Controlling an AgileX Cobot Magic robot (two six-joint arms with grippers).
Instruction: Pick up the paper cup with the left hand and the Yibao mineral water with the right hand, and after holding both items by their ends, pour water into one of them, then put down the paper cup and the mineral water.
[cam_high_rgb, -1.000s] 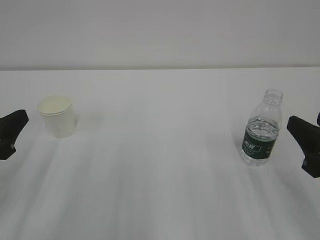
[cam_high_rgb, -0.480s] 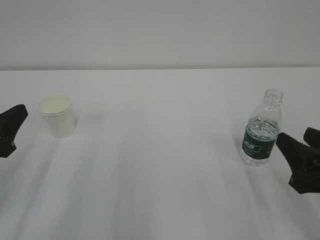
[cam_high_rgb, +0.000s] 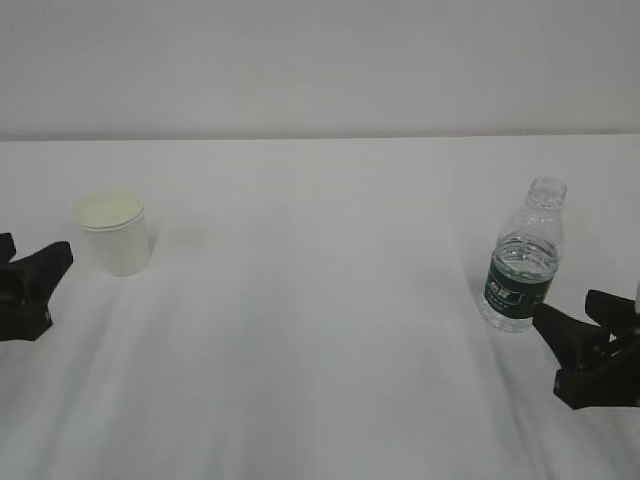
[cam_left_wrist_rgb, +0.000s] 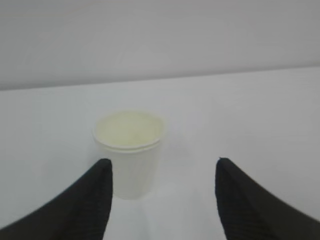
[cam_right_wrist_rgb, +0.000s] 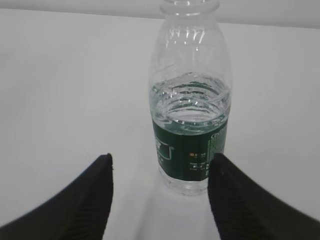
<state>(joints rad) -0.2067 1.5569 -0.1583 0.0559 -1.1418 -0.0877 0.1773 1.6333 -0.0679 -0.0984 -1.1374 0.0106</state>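
I have the left hand (cam_left_wrist_rgb: 161, 200) spread open just short of the paper cup (cam_left_wrist_rgb: 129, 152) and the right hand (cam_right_wrist_rgb: 159, 197) open before the Yibao mineral water (cam_right_wrist_rgb: 190, 102), both upright on the counter (cam_high_rgb: 320, 300), nothing grasped or poured, arms cropped.

Exterior looks slantwise down; wrist views apparently sit low, close.

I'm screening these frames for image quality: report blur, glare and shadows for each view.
Exterior view: flat, washed-out light, faint shadow beside the paper cup.
Left wrist view: soft overall, the left hand fingers blurred.
Right wrist view: sharpest, glints on the Yibao mineral water, pale shadow at its base; the right hand fingers soft.
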